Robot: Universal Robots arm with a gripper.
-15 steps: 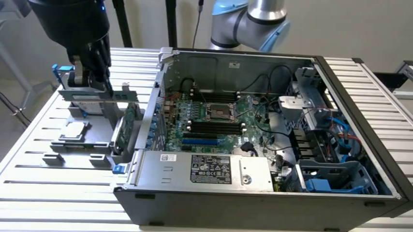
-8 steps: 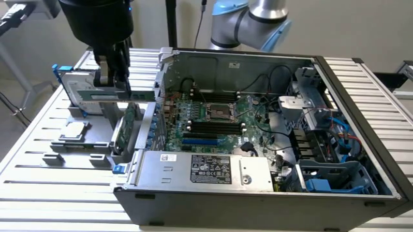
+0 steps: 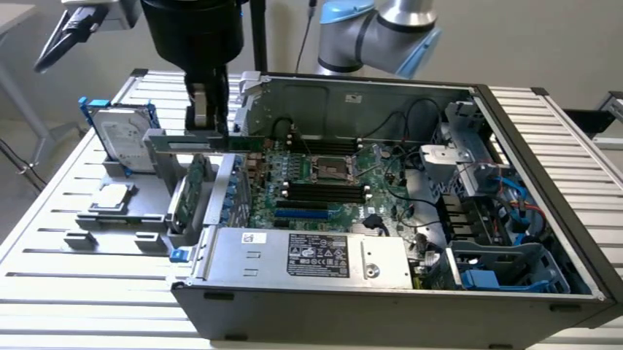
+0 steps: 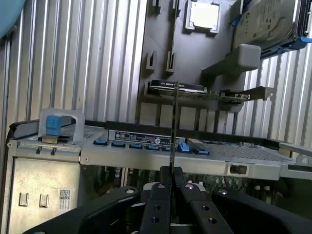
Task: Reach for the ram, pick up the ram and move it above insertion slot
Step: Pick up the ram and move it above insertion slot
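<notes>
The ram, a thin green stick, hangs level under my gripper, which is shut on its upper edge. It is in the air over the open computer case's wall on the exterior view's left, beside the grey parts stand. In the wrist view the ram appears edge-on, running away from the black fingers that pinch it, with my gripper shut around it. The black insertion slots lie on the motherboard, lower and toward the exterior view's right of the ram.
On the grey stand are a hard drive, a square chip and a green expansion card. The open case holds a power supply, cables and a drive cage. All stand on a slatted metal table.
</notes>
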